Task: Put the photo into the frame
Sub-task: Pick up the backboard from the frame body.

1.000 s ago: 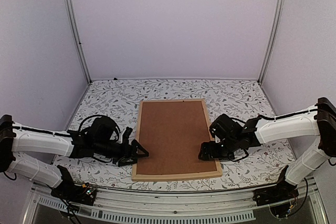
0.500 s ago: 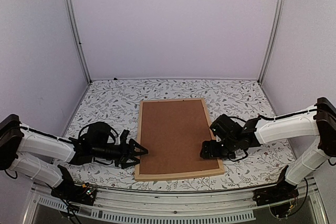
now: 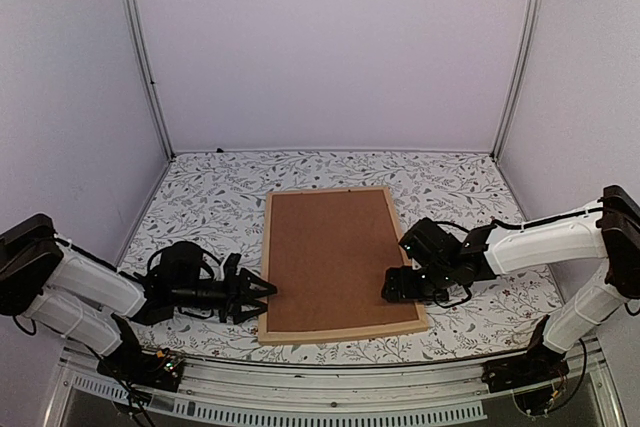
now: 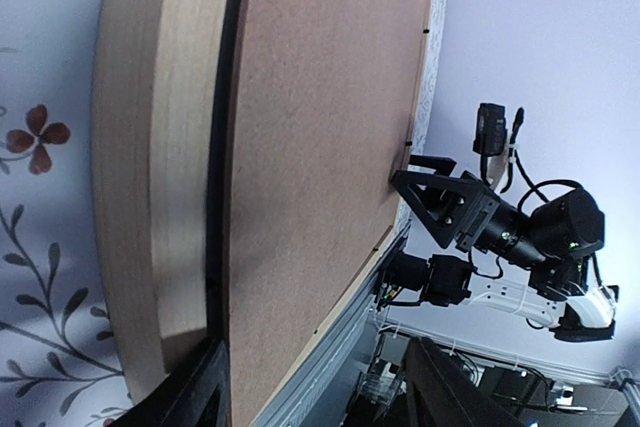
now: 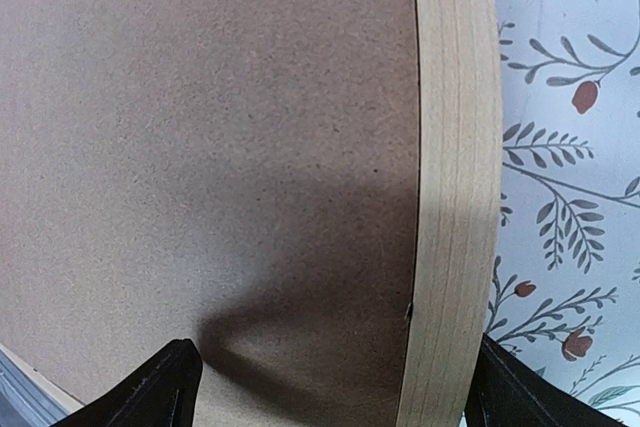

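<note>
Wood, light and natural: the frame [image 3: 340, 333], a large rectangle of thin bars, lies flat at the middle of the table [image 3: 210, 197], long sides running near to far.

Infill: plain brown backing board [image 3: 335, 257] fills the opening from bar to bar. Whether the photo lies beneath it cannot be told.

Fittings: small dark tabs [image 5: 408, 312] sit at the seam between board and right bar.

Markings: none legible on board or bars.

Surface: white cloth printed with grey leaf sprigs and small red flowers.

Left gripper [image 3: 258, 293]: low over the cloth at the frame's left bar, close to the near left corner. Fingers [image 4: 200, 392] stand apart, pointing right, with the bar's edge lined up between them. Contact with the wood cannot be judged.

Right gripper [image 3: 395, 287]: over the right side of the frame, towards the near right corner. Fingers [image 5: 160, 387] are spread wide, one above the board and one past the outer edge of the bar. Nothing is clamped.

Surround: pale lilac walls [image 3: 330, 47] with metal uprights at the far corners.
</note>
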Motion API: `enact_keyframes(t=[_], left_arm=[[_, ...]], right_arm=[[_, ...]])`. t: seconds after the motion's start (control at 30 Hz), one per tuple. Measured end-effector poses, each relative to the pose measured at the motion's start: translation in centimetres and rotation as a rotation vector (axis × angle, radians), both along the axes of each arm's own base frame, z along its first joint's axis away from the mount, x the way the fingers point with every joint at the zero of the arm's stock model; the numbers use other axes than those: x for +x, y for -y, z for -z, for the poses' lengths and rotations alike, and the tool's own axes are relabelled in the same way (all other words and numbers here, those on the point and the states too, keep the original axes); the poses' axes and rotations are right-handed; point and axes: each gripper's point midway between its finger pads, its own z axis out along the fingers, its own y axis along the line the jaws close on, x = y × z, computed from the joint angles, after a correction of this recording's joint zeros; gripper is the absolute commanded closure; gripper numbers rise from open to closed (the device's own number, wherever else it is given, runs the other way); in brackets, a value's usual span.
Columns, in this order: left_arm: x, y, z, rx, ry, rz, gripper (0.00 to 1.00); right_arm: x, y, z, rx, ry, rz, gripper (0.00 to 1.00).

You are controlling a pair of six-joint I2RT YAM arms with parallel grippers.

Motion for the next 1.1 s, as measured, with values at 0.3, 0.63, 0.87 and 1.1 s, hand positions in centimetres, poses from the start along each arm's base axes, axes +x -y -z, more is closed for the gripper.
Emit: enact_keyframes(t=[0.3,0.63,0.87,1.1], left_arm=[[0.2,0.3,0.0,-0.040,-0.026,-0.012,0.43],[0.2,0.3,-0.2,-0.043,-0.018,-0.008,0.44],[0.1,0.3,0.1,-0.027,-0.012,0.004,0.43],[0.6,1.1,0.3,0.138,0.003,0.084,0.39]], right_arm=[[0.6,0.3,0.1,-0.021,0.027,0.016,0.08],[0.6,0.4,0.2,-0.025,0.030,0.016,0.08],[0.6,0.4,0.2,-0.026,0.031,0.015,0.08],[0.7,0.5,0.2,-0.032,0.037,0.015,0.08]])
